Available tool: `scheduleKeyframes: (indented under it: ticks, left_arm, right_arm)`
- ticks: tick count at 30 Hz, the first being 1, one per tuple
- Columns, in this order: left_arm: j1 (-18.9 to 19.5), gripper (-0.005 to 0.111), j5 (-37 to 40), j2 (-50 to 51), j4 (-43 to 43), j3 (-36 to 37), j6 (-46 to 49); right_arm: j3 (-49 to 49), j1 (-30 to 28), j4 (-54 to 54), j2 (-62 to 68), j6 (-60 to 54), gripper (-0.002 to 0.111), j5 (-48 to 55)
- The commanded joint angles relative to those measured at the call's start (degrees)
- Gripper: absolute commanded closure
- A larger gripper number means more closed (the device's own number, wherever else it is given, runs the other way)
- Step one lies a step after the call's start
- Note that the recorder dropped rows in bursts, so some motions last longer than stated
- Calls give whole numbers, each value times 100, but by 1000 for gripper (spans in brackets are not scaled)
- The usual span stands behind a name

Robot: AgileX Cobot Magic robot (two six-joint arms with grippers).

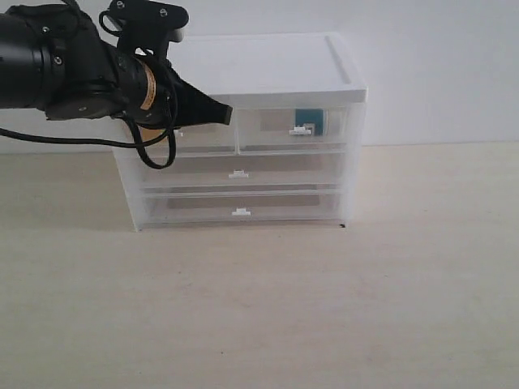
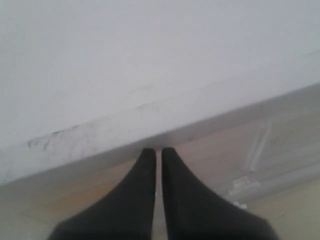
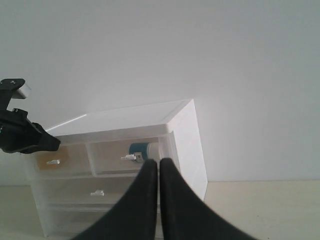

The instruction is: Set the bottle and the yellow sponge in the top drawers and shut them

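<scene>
In the upper left of the exterior view the left claw (image 1: pixel 228 114), closed on nothing, noses the cabinet's (image 1: pixel 268 69) left top drawer (image 1: pixel 203 139), where an orange patch suggests the yellow sponge (image 1: pixel 151 129), the bottle (image 1: pixel 310 121) sits inside the right top drawer (image 1: pixel 272 130), and the right claw (image 3: pixel 159 162) is closed, empty.

Pale wood-grain table (image 1: pixel 340 308), bounded at its far edge by a white wall (image 1: pixel 438 65). One item stands directly on it: a translucent plastic cabinet (image 1: pixel 243 186) with a white top, upright, base flat on the surface, close to the far edge, its front turned toward the near edge.
</scene>
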Motion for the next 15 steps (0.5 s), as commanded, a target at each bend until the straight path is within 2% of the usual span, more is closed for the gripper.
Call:
scheduleKeyframes:
  ticks: [1,11,15]
  left_arm:
    - [19,103,259,-231,-80,41,24]
    - [-5,103,-450,-1363,-293,1199,-71]
    - [138,103,-811,-1759,-281,1687,-260]
  right_arm:
    - [-3,-14,-35,-12,-58,108,-28]
    - [-3,-14,-35,-12,-58,108,-28]
    - [-3,-14,-35,-12,-58,108,-15]
